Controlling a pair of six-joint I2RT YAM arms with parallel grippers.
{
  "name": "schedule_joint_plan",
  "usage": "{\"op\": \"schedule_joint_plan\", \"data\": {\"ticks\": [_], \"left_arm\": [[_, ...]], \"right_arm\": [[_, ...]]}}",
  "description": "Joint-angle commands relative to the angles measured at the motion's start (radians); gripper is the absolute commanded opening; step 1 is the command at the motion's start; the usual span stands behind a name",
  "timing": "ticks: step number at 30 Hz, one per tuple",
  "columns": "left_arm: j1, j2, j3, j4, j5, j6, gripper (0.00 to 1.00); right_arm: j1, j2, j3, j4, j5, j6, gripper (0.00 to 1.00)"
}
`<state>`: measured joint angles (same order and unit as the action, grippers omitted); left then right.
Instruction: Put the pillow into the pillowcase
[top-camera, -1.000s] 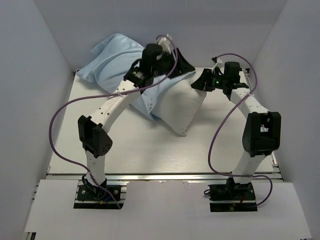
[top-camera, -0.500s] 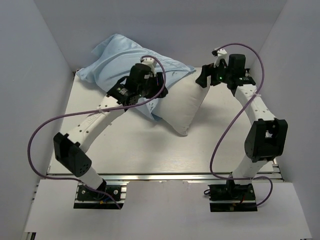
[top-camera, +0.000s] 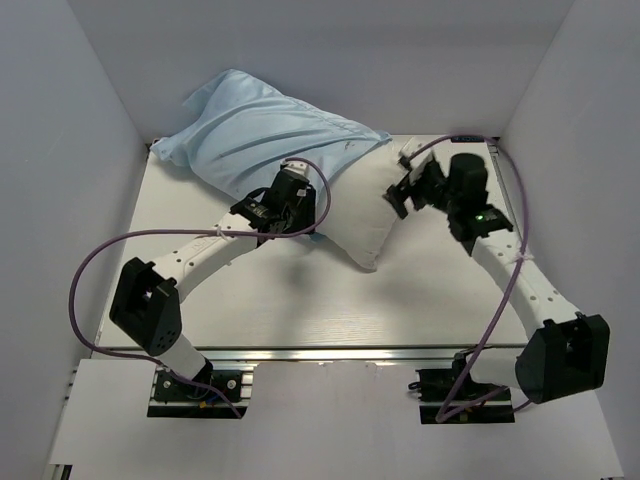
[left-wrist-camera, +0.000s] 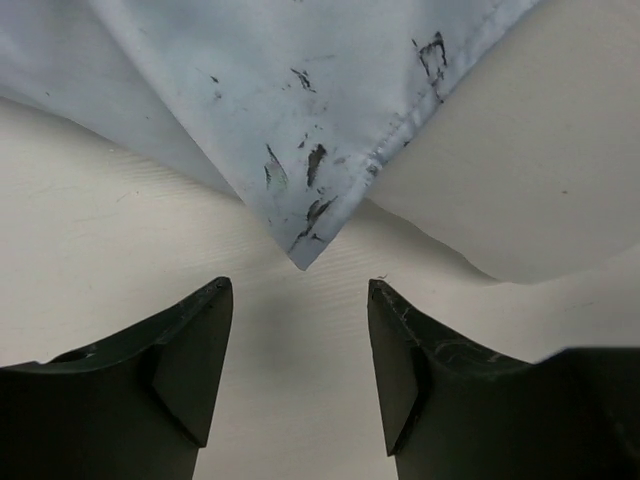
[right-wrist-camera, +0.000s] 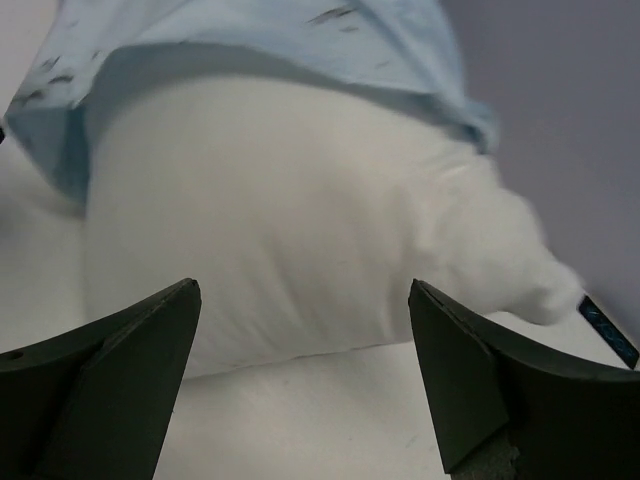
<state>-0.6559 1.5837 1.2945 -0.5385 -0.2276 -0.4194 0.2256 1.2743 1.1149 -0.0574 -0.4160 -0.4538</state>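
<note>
The light-blue pillowcase lies at the back left, and the off-white pillow is partly inside it, its lower end sticking out toward the table's middle. My left gripper is open and empty, low over the table just short of a pointed, smudged corner of the pillowcase. That gripper holds nothing, and the pillow shows to its right. My right gripper is open and empty beside the pillow's right side. In the right wrist view the gripper faces the pillow, with the pillowcase's edge above it.
The white table is walled in by grey panels at the left, back and right. Purple cables loop from both arms. A metal rail runs along the near edge.
My left arm has drawn back from on top of the pillowcase and come down to its near corner. My right arm has risen a little beside the pillow's right side.
</note>
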Motion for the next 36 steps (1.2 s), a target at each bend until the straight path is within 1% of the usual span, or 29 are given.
{"op": "schedule_joint_plan", "data": {"ticks": [1,2,3,4,7,9,10,11,14,15,17,18,19,20,22,23,24,25,26,27,28,29,30,31,32,33,34,35,36], "left_arm": [[-0.004,-0.047,-0.015,0.084,-0.064,-0.01,0.66],[-0.004,-0.039,-0.017,0.089,-0.082,-0.015,0.67],[-0.005,-0.021,-0.017,0.097,-0.091,-0.016,0.67],[-0.005,-0.011,-0.017,0.103,-0.102,-0.019,0.66],[-0.005,0.034,0.002,0.13,-0.125,-0.019,0.64],[-0.005,0.064,0.025,0.133,-0.127,-0.018,0.58],[-0.004,0.091,0.049,0.13,-0.125,-0.018,0.53],[-0.004,0.105,0.06,0.129,-0.122,-0.018,0.42],[-0.004,0.145,0.091,0.127,-0.11,-0.013,0.27],[-0.004,0.154,0.094,0.124,-0.107,-0.012,0.21],[-0.002,0.179,0.104,0.121,-0.105,-0.009,0.14],[-0.002,0.186,0.114,0.118,-0.101,-0.007,0.09],[-0.001,0.191,0.114,0.115,-0.099,-0.007,0.07],[0.001,0.2,0.127,0.112,-0.096,-0.007,0.05],[0.001,0.2,0.146,0.112,-0.079,-0.007,0.0],[0.001,0.199,0.169,0.11,-0.07,-0.007,0.0],[0.001,0.191,0.183,0.109,-0.056,-0.007,0.0],[0.001,0.187,0.196,0.109,-0.027,-0.005,0.0],[0.001,0.18,0.23,0.109,-0.009,-0.002,0.0],[0.001,0.168,0.248,0.109,0.013,0.001,0.0],[0.001,0.164,0.267,0.109,0.031,0.005,0.0],[0.001,0.159,0.31,0.109,0.074,0.007,0.0],[0.001,0.156,0.331,0.106,0.094,0.008,0.0],[0.001,0.156,0.354,0.101,0.115,0.007,0.0],[0.001,0.159,0.377,0.1,0.155,0.005,0.0],[0.001,0.165,0.423,0.095,0.174,0.004,0.0],[0.001,0.167,0.443,0.094,0.192,-0.001,0.0],[0.001,0.17,0.465,0.094,0.209,-0.004,0.0],[0.001,0.176,0.512,0.089,0.226,-0.012,0.0]], "right_arm": [[0.122,-0.015,-0.113,0.085,0.165,-0.092,0.89],[0.191,-0.015,-0.177,0.172,0.237,-0.082,0.89],[0.216,-0.009,-0.199,0.204,0.329,-0.085,0.89],[0.242,0.0,-0.213,0.229,0.354,-0.089,0.89],[0.251,0.062,-0.221,0.281,0.397,-0.095,0.89],[0.253,0.112,-0.204,0.295,0.407,-0.12,0.89],[0.253,0.128,-0.199,0.301,0.411,-0.132,0.89],[0.253,0.16,-0.195,0.307,0.411,-0.147,0.89],[0.261,0.227,-0.188,0.364,0.456,-0.209,0.89],[0.261,0.243,-0.185,0.375,0.457,-0.226,0.89],[0.262,0.275,-0.165,0.375,0.441,-0.229,0.88],[0.262,0.289,-0.155,0.36,0.41,-0.23,0.83],[0.262,0.289,-0.155,0.36,0.378,-0.232,0.83],[0.261,0.302,-0.144,0.334,0.356,-0.23,0.74],[0.264,0.324,-0.124,0.303,0.313,-0.206,0.62],[0.262,0.353,-0.092,0.259,0.301,-0.189,0.49],[0.262,0.37,-0.069,0.228,0.284,-0.172,0.43],[0.262,0.394,-0.05,0.199,0.254,-0.128,0.28],[0.261,0.404,-0.008,0.138,0.234,-0.099,0.22],[0.261,0.413,0.014,0.098,0.167,-0.07,0.16],[0.261,0.419,0.034,0.065,0.134,-0.042,0.11],[0.261,0.428,0.069,0.001,0.093,0.024,0.01],[0.261,0.431,0.085,-0.022,0.012,0.067,0.0],[0.259,0.436,0.101,-0.041,-0.033,0.11,0.0],[0.261,0.439,0.14,-0.076,-0.081,0.189,0.0],[0.261,0.439,0.154,-0.078,-0.158,0.237,0.0],[0.261,0.438,0.169,-0.075,-0.191,0.285,0.0],[0.261,0.439,0.184,-0.071,-0.223,0.373,0.0],[0.261,0.438,0.213,-0.047,-0.266,0.42,0.0]]}}
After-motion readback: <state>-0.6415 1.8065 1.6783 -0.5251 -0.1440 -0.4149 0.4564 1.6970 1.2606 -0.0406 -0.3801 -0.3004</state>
